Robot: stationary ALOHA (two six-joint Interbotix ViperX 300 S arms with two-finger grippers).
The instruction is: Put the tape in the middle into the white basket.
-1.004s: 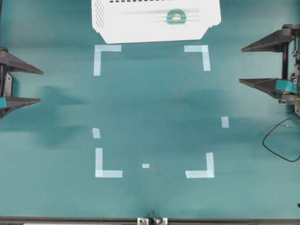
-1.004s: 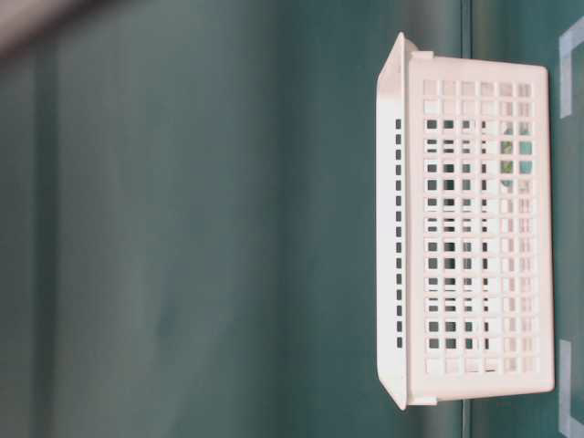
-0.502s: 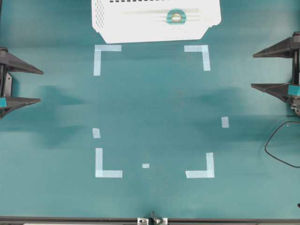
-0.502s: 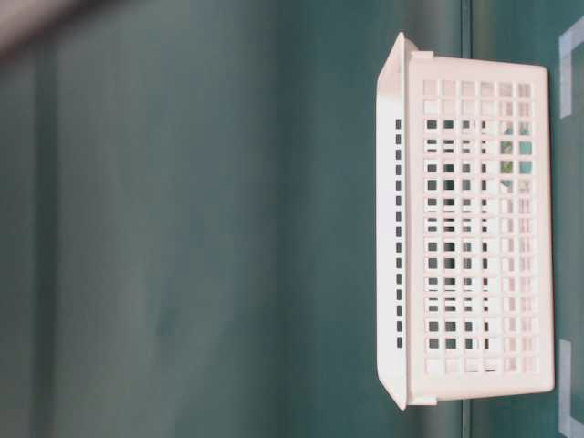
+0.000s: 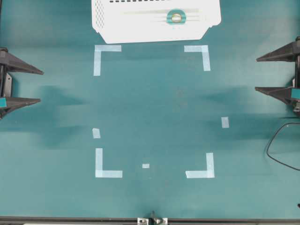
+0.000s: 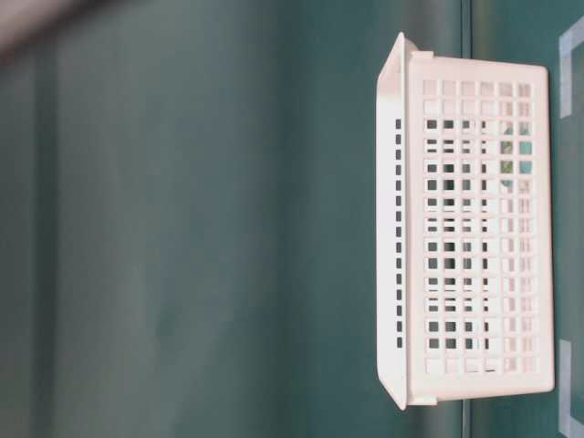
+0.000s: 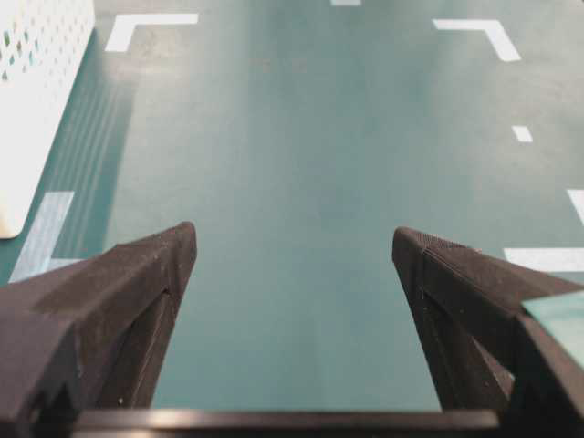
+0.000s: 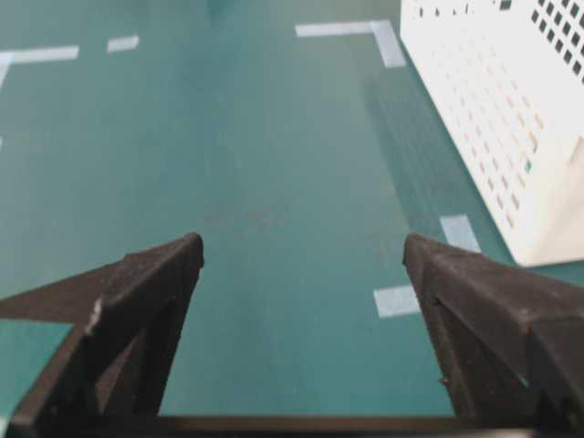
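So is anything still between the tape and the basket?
No. The tape already lies inside the basket. Both grippers, left and right, are open and empty at the table's sides.

Black, wedge-shaped, textured fingers (image 5: 21,68) are seen at both frame edges; teal tape patches (image 5: 295,93) are stuck near their bases.

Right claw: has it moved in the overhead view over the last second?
Yes. The right claw has drawn back toward the right edge of the overhead view, farther from the top-right corner mark, jaws open and empty. The tape lies in the white basket.
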